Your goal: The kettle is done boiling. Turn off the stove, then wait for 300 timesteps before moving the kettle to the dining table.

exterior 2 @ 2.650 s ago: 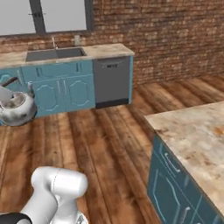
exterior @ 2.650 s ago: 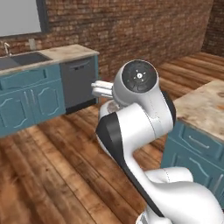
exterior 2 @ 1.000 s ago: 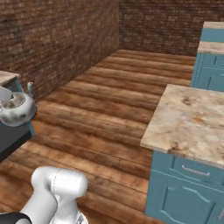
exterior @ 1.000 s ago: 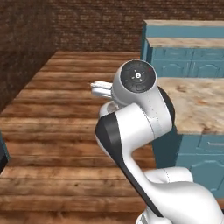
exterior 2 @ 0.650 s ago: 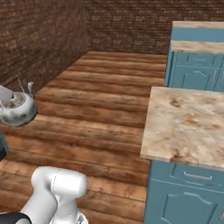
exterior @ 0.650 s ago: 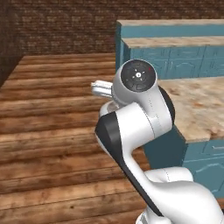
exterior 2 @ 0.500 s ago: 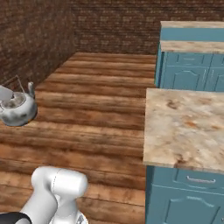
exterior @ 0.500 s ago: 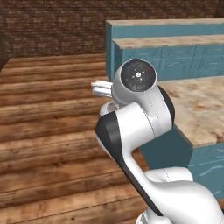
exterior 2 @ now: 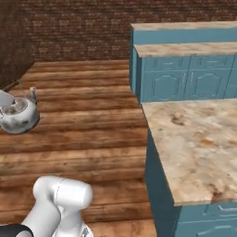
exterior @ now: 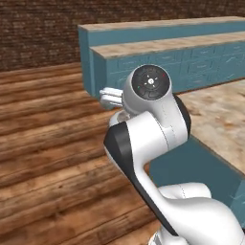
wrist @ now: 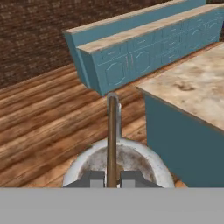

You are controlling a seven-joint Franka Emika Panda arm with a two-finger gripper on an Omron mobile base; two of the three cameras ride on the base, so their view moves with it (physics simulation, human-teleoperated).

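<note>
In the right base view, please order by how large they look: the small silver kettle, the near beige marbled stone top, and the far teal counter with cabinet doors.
1. Near beige marbled stone top, largest, though nearness inflates it.
2. Far teal counter with cabinet doors.
3. Small shiny silver kettle, smallest.

Two base cameras looking forward and down from behind the arm [exterior: 148, 139], both sharing the dining table [exterior 2: 194, 139] and wooden floor [exterior 2: 83, 120], hand camera peering closely along the kettle [wrist: 116, 162] handle

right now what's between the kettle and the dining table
Just bare wooden floor. In the right base view the kettle hangs at the left, carried, with open planks between it and the dining table.
</note>
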